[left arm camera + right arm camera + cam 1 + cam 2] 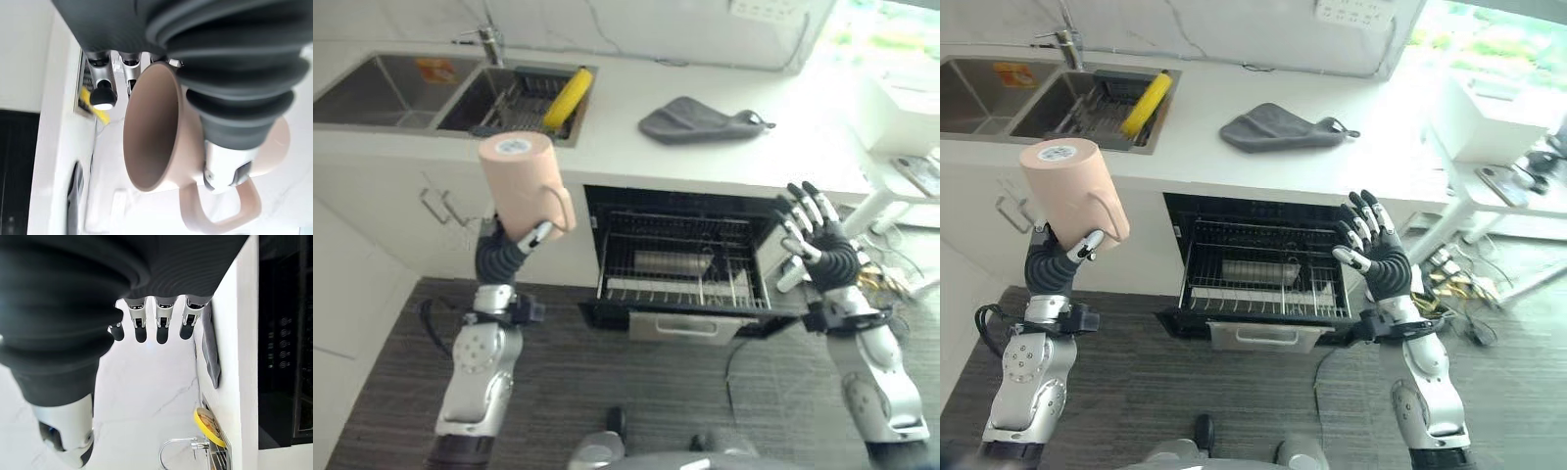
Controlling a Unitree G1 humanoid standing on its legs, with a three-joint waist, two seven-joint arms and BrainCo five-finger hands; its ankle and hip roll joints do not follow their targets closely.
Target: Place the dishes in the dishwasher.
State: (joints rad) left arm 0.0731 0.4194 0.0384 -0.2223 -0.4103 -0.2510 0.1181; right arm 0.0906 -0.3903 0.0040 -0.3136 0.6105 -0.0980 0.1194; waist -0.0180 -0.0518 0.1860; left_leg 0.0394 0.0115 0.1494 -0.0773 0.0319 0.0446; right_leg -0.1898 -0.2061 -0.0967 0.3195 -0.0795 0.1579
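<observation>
A beige mug [519, 186] with a handle is held bottom-up in the air in front of the counter edge, left of the dishwasher. My left hand [509, 253] is shut on it from below, and in the left wrist view the thumb lies across the mug [156, 137] near its handle. The dishwasher [680, 323] stands open under the counter with its wire rack [734, 284] pulled out. A metal cup [671, 262] lies inside the rack. Raised at the rack's right side is my right hand [818, 240], open with spread fingers [161, 328] and holding nothing.
A double sink [382, 88] sits at the back left, with a yellow plate [568, 96] standing in its drainer basket. A grey cloth [700, 122] lies on the white counter above the dishwasher. A white side table [911, 117] stands at the right.
</observation>
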